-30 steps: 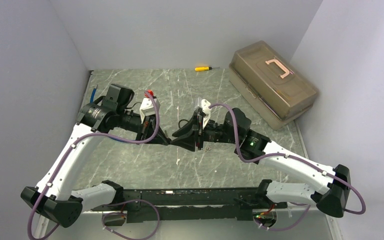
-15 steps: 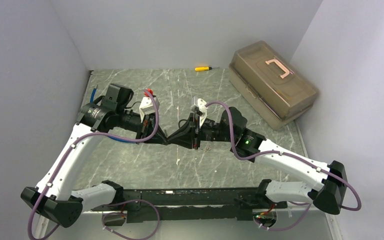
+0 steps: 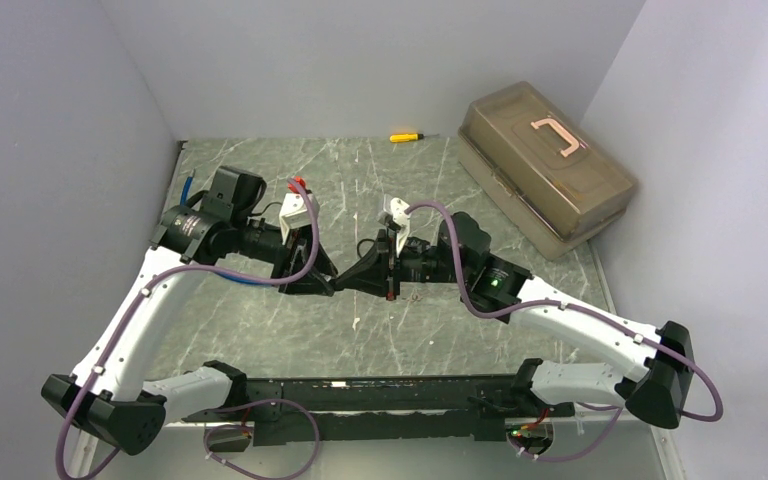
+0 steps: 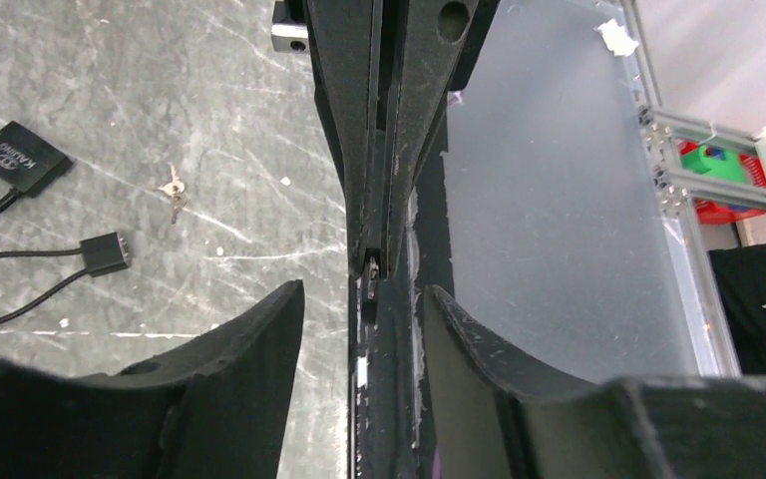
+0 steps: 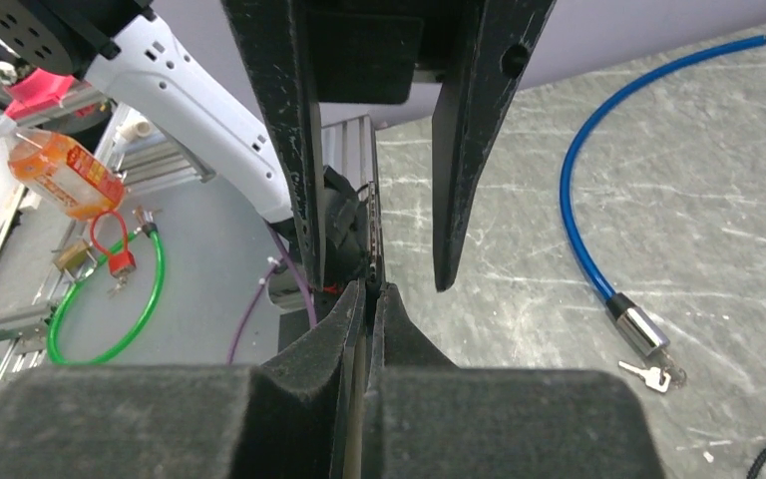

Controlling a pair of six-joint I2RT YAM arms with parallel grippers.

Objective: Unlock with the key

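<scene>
The left gripper [image 4: 361,291] and the right gripper [image 5: 369,289] meet tip to tip over the middle of the table [image 3: 380,335]. The right one's pressed-together fingers sit between the left one's spread fingers. In my left wrist view, a padlock [image 4: 18,165] lies left of them, with a key [image 4: 172,187] near it, not touching. The cable lock [image 5: 638,324] lies on the left side, its keys [image 5: 655,375] just beside. The toolbox [image 3: 548,170] stands at the right rear, and the screwdriver [image 3: 405,137] lies at the far edge.

Black padlock [image 4: 18,162], blue cable [image 5: 583,190] (silver-tipped), perhaps brassy key [image 4: 172,187]
</scene>
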